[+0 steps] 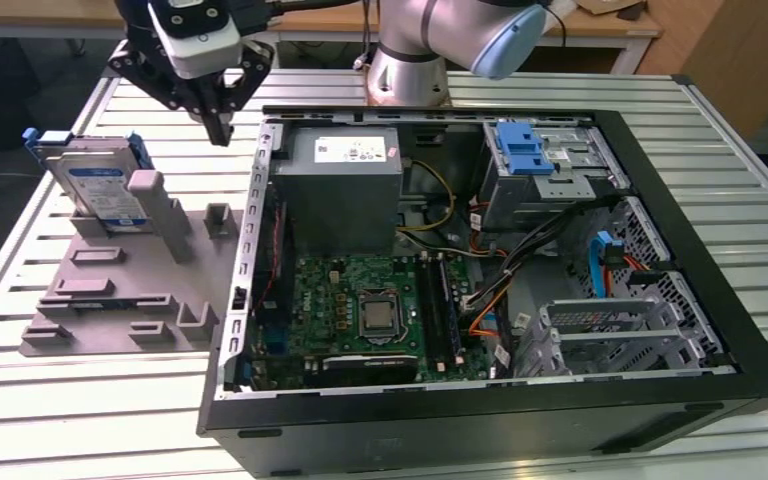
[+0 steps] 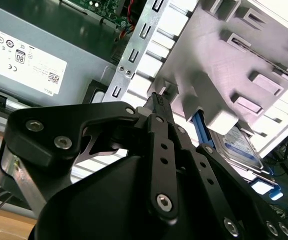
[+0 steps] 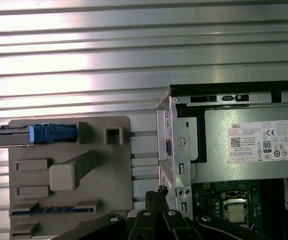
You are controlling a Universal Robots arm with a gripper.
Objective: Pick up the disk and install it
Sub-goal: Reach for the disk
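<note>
hand (image 1: pixel 220 130) closed, hovering | disk (image 1: pixel 101 188) upright in grey holder (image 1: pixel 107 290) | case (image 1: pixel 744 330) open

Bare shiny metal slats on table (image 1: pixel 91 420). Matt grey plastic holder (image 1: pixel 104 290). Silvery metal disk (image 1: pixel 97 180), blue plastic frame (image 1: pixel 48 136). Matt black gripper (image 1: pixel 220 135). Dull grey metal power-supply box (image 1: pixel 344 205).
</note>
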